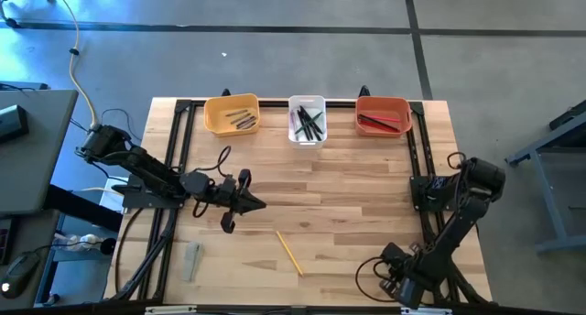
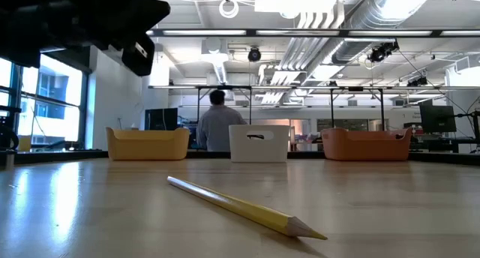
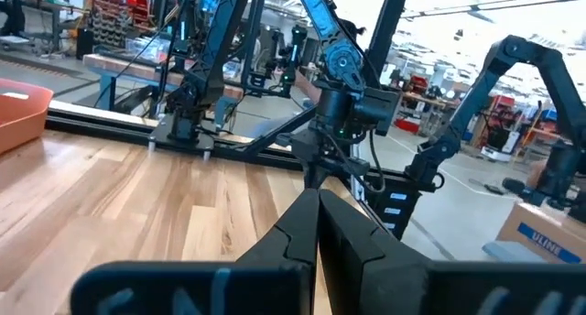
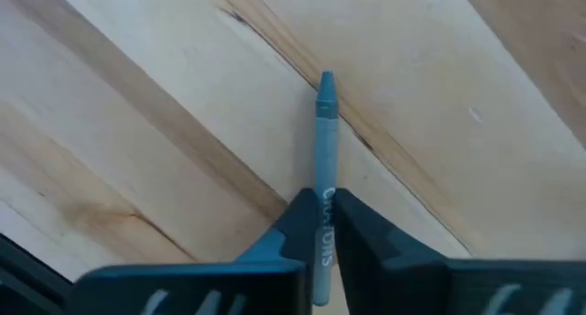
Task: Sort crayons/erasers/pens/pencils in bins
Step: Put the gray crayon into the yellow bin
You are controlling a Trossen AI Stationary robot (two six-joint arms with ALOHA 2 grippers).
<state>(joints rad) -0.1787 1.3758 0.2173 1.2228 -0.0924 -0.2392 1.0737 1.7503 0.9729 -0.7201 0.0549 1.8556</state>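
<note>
Wooden table [image 1: 348, 182], black rail frame along its left, right and far edges. The middle of the top is wide open plank. The left arm [image 1: 137, 164] reaches in from the left edge, and the left gripper [image 1: 252, 203] hangs above the boards left of centre, fingers pressed together with nothing between them. It is well apart from everything lying on the table. The right arm [image 1: 458, 214] folds down along the right rail toward the near right corner. There the right gripper [image 4: 320, 200] points down at the boards and pinches a blue-grey crayon [image 4: 325, 159], whose tip sticks out past the fingertips across a plank seam. The three bins stand in a row against the far edge, with gaps between them. The yellow-orange bin [image 1: 232, 114] on the left holds a few dark sticks, the white bin [image 1: 307, 120] in the middle holds black and green pens [image 1: 311, 123], and the red-orange bin [image 1: 382, 115] on the right holds red pencils [image 1: 383, 123]. A grey block [image 1: 191, 260] lies near the near left corner. A yellow pencil [image 1: 289, 253] lies alone on the near half, slanted, between the two grippers, with clear wood all round it. Writing: the crayon's wrapper has white lettering that seems to start "Cr" and end in "ONS". A cardboard box [image 3: 540, 237] in the room reads "ULINE". Beyond the bins a person [image 2: 217, 127] stands facing away.
</note>
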